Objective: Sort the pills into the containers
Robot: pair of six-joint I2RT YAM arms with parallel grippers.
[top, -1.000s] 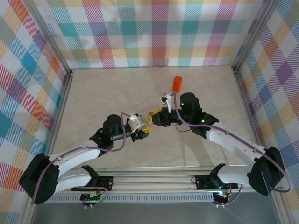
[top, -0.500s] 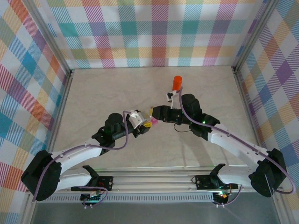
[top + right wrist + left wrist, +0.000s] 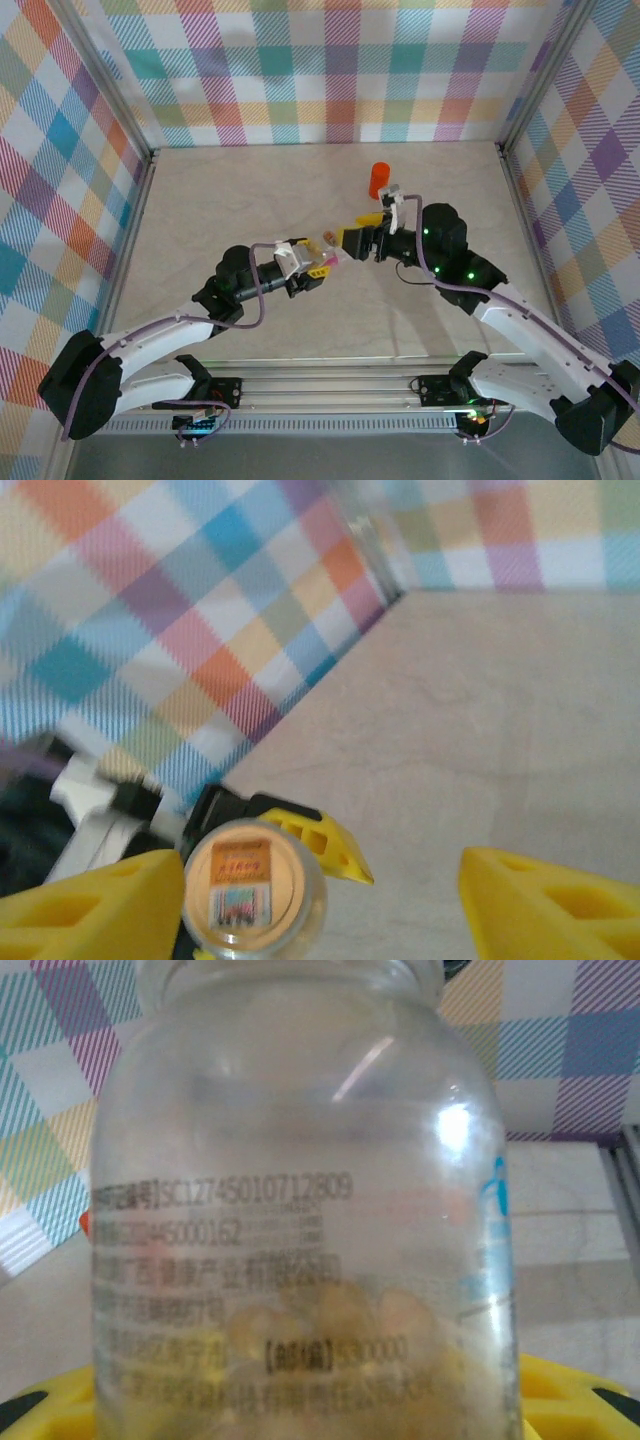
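Note:
My left gripper is shut on a clear glass jar with printed text, and yellowish pills lie inside it. The jar is held above the table's middle. In the right wrist view the jar shows end on, with a pale orange round face carrying a label. My right gripper stands open just right of the jar, its left finger beside the jar and its right finger far apart. An orange bottle stands upright behind the right gripper. Something pink, perhaps the pill box, shows at the jar in the top view.
Plaid walls enclose the beige table on three sides. A metal rail runs along the near edge between the arm bases. Open table surface lies left, right and behind the grippers.
The right gripper has drawn back to the right from the jar's end, and its arm has swung right. The left gripper with the jar has risen slightly.

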